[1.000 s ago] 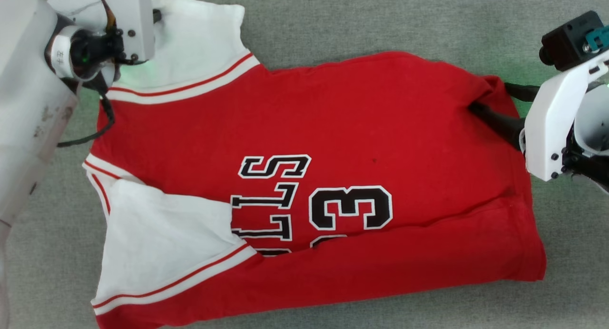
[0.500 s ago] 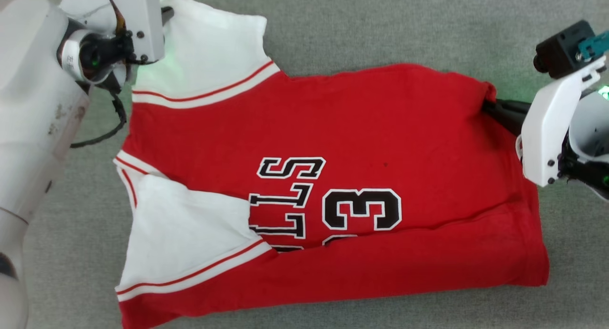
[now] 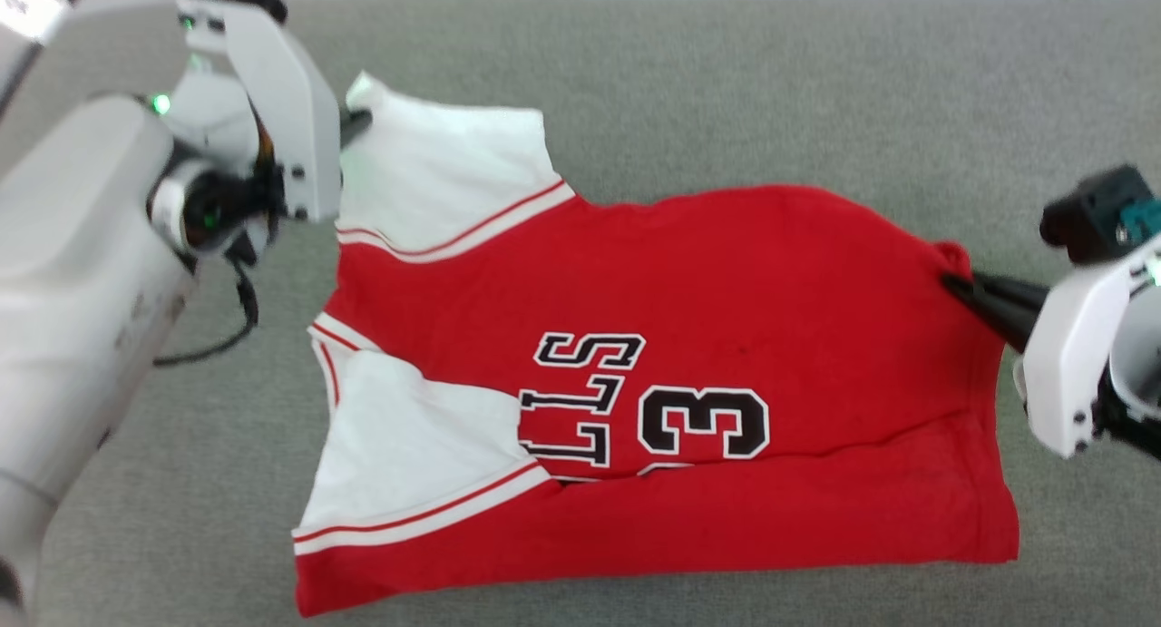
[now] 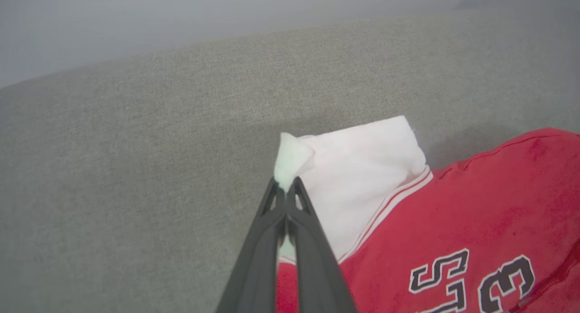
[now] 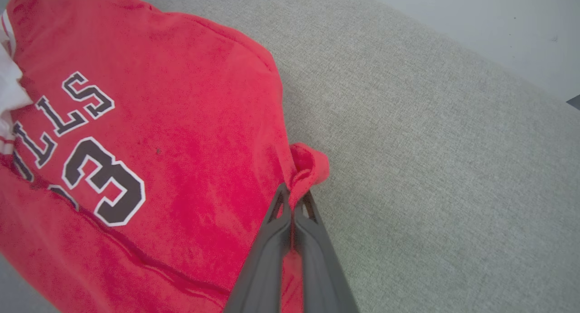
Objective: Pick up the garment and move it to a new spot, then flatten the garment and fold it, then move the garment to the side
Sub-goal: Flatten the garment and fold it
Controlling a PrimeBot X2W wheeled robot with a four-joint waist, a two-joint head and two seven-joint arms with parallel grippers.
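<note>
Both pairs of jaws are pressed together on cloth. The left gripper (image 4: 285, 187) pinches the outer corner of the far white sleeve, and the right gripper (image 5: 295, 199) nips a small bunched corner of red fabric at the opposite end of the same far edge.

Nearest the robot, the garment (image 3: 689, 282) lies spread on the grey fabric surface (image 3: 771, 92), its long near side turned up as a red flap (image 3: 744, 518) that covers the bottom of the black lettering and the number. That reads as a first lengthwise fold already made. Just beyond it, the near white sleeve (image 3: 408, 445) lies flat over the chest with its striped band running along the flap's edge. The middle of the shirt is smooth, with only shallow creases towards the right end, so the flattening looks done.

Farther out, the far edge is unfolded and the far sleeve (image 3: 444, 173) sticks out past the body — this is the side the two grippers hold. Beyond it there is bare grey surface.

My reading: the work is partway through the folding. The likely step in hand is bringing this far side over towards the near flap. After that, at least one crosswise fold remains — and moving the folded shirt aside is not yet done.
</note>
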